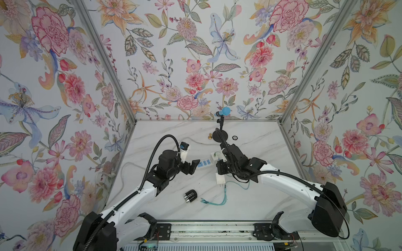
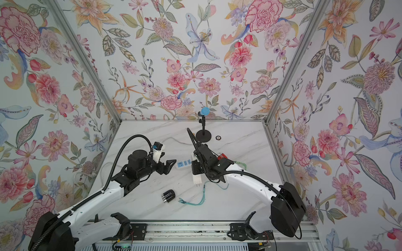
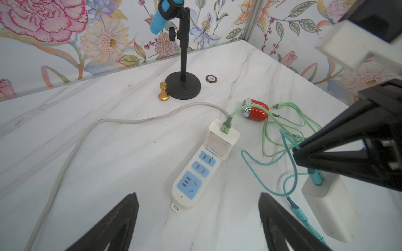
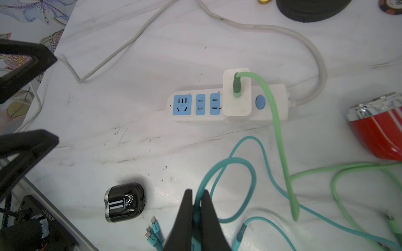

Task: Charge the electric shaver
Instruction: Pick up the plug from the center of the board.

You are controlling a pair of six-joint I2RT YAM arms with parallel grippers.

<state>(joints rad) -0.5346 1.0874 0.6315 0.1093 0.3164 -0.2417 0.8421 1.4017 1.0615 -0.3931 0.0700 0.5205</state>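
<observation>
Right wrist view, fingers: the right gripper (image 4: 196, 193) has its jaws pinched onto the teal cable (image 4: 239, 160), close to where it enters the loose white adapter (image 1: 220, 178).
Right arm pose: reaches in from the right, wrist bent down over the marble table (image 1: 250, 206); the adapter sits just below the fingers, prongs toward the front rail (image 1: 206, 230).
Left fingers: the left gripper (image 3: 198, 195) is spread wide and holds nothing, hovering at the near end of the power strip (image 3: 195, 173).
Left arm pose: stretched in from the left, gripper angled down at the strip.
Task thing: the black shaver (image 4: 124, 202) lies on its side near the front, between the arms, just beside the free plugs (image 4: 152, 228) of the teal cable.
Wrist views only: three blue sockets are free; a plugged-in adapter (image 3: 221, 141) carries a green cable (image 4: 281, 141); the red shaver (image 3: 256, 109) lies beyond (a top view gives only a sliver of the red shaver (image 2: 222, 155) behind the right arm).
Top views only: both arms whole, with floral walls (image 1: 195, 65) closing three sides.
Open room: bare marble lies between strip and black shaver; the mic stand (image 1: 225, 136) stands at the back.
</observation>
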